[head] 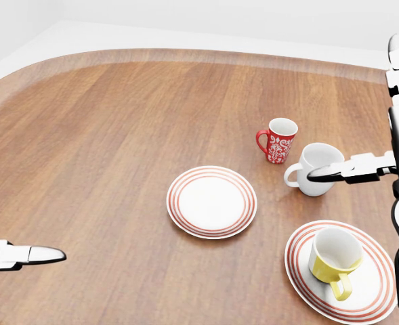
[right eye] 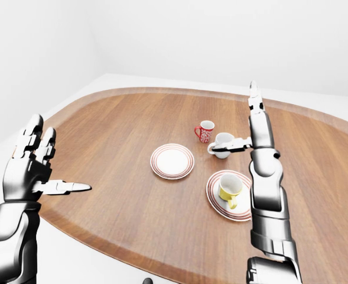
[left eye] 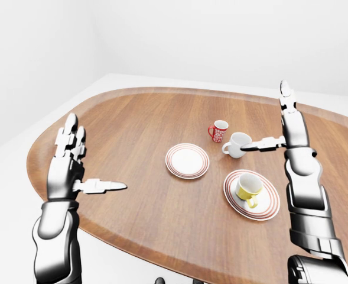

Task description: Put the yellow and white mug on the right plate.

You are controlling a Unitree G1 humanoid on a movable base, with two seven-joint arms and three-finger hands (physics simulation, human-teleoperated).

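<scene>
Yellow and white mug [head: 334, 260] sits on the right plate [head: 301, 267], upright, handle toward the near edge, a little left of the plate's centre. By the look of it the placing is done; nothing is holding the mug.

Right hand [left eye: 282, 131] is raised above the counter [head: 118, 135], fingers spread wide and empty. Long fingers point up; the thumb [head: 345, 169] juts left and, in the head view, crosses the rim of the plain white mug [head: 316, 166]. Whether it touches that mug or merely passes above it I cannot tell. The hand stands well clear of the yellow mug, which fits a release: open and lifted so nothing drags the mug off its plate.

Left hand [left eye: 73, 163] hangs at the left near edge of the counter, also open and empty, thumb pointing right, well apart from all crockery. It appears parked out of the way.

Other things: left plate [head: 212, 201], red-ringed like the right one, with nothing on it, near the middle of the counter. Red patterned mug [head: 278, 140] stands farther off, just beside the white mug, handle to the left.

Risk, as I judge it: the right thumb is close to the white mug, so a careless sweep could knock it.
</scene>
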